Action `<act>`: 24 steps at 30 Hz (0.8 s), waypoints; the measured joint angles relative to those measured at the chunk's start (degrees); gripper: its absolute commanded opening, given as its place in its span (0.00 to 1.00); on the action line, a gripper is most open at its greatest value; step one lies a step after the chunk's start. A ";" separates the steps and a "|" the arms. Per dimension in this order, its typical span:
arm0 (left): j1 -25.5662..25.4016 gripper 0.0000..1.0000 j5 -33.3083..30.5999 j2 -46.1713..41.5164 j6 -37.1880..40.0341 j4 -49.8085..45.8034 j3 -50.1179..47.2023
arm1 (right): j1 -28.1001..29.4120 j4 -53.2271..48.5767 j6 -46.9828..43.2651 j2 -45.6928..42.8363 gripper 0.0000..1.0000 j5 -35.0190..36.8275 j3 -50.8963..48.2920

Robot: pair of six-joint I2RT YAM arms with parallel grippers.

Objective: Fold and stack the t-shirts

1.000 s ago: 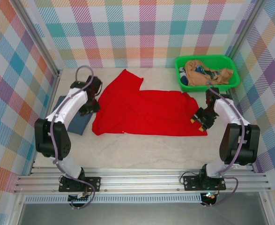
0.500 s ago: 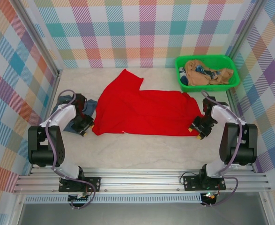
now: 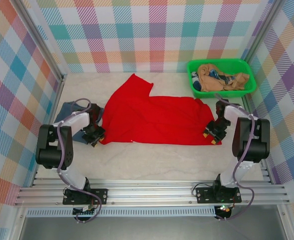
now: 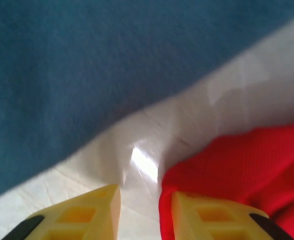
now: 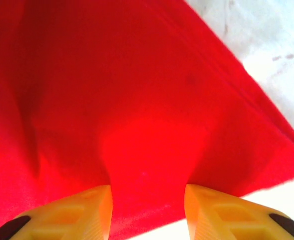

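Red t-shirt point(image 3: 154, 117) lies spread flat mid-table point(image 3: 152, 160), one sleeve sticking out toward 11 o'clock. Slate-blue t-shirt point(image 3: 66, 109) sits rumpled at 9 o'clock of it, just beside its left edge, partly under the left arm. Green basket point(image 3: 219, 61) is at 1 o'clock of the red shirt near the back right corner, with tan and mixed clothes point(image 3: 222, 80) piled in it. Left gripper point(image 3: 93, 137) is down at the red shirt's 8 o'clock corner, in the strip between the two shirts. In the left wrist view its jaws stand apart with a narrow gap, mostly bare table between them. The red hem point(image 4: 247, 170) just reaches the inner side of the finger point(image 4: 207, 220) at 5 o'clock of that view, and the blue cloth point(image 4: 86, 75) fills the upper part from 9 to 1 o'clock. Nothing looks clamped. Right gripper point(image 3: 211, 135) is down at the red shirt's 4 o'clock corner. In the right wrist view its jaws stand wide apart, straddling the red cloth point(image 5: 136, 100) at the hem. The cloth creases toward the gap, and bare table shows at 1 o'clock and along the bottom edge. No visible pinch there.
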 measured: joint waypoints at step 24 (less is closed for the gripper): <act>-6.62 0.18 -7.19 -8.79 -0.59 -9.64 -5.70 | -2.54 -7.13 0.98 2.95 0.45 6.10 2.51</act>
